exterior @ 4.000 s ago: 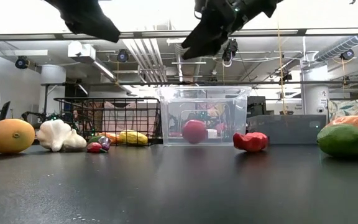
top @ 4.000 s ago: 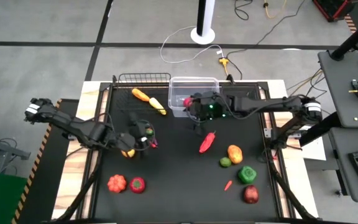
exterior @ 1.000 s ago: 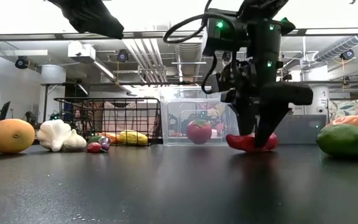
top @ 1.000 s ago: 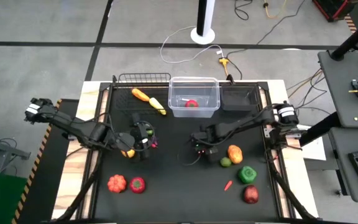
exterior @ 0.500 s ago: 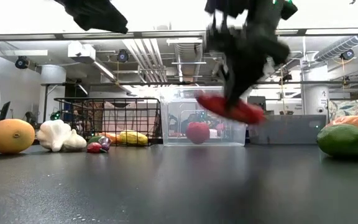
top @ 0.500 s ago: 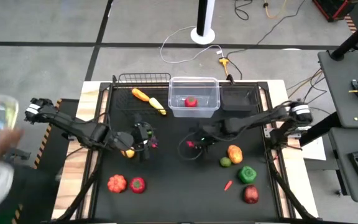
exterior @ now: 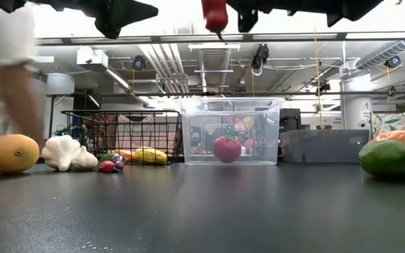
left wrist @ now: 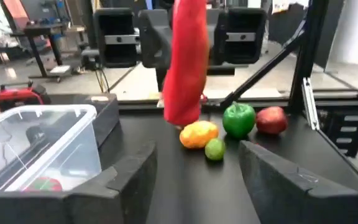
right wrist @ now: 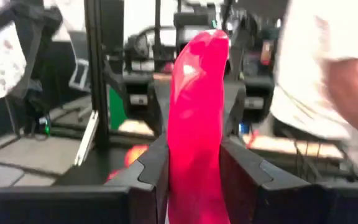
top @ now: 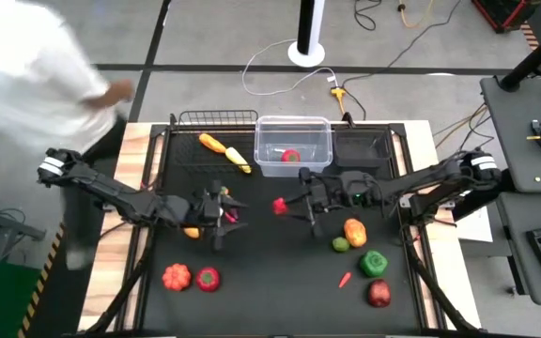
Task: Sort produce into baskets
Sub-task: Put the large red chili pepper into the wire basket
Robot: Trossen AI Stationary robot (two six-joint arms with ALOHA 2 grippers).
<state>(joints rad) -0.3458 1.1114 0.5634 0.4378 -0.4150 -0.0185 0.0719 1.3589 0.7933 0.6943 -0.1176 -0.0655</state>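
Note:
My right gripper (top: pixel 289 204) is shut on a red chilli (top: pixel 279 205), high above the table's middle; the low view shows the chilli (exterior: pixel 214 14) at its top edge. Facing it from the left, my left gripper (top: pixel 236 210) stands open with nothing between its fingers (left wrist: pixel 129 180); in the left wrist view the chilli (left wrist: pixel 184 62) hangs a little ahead of them. The clear bin (top: pixel 294 145) holds a red tomato (top: pixel 290 157). The black wire basket (top: pixel 216 119) and the dark tray (top: pixel 364 148) flank the bin. My right gripper pinches the chilli's lower half (right wrist: pixel 194 162) between its two fingers (right wrist: pixel 151 171). The fingers lie level, coming from the table's right and pointing left, across the chilli. The chilli stands about upright, lifted clear of the table.
A carrot (top: pixel 212 143) and corn (top: pixel 239 161) lie at the wire basket. A pumpkin (top: pixel 177 276) and tomato (top: pixel 208 278) sit near left; an orange fruit (top: pixel 355 231), lime (top: pixel 341 245), green pepper (top: pixel 374 263) and apple (top: pixel 378 294) near right. A person in white (top: pixel 36 66) stands far left.
My right gripper has shut on the chilli that lay on the table, lifted it clear and carried it up and toward the left gripper, tipping from pointing down to level. The chilli now stands upright. A person has stepped in at the table's far left corner.

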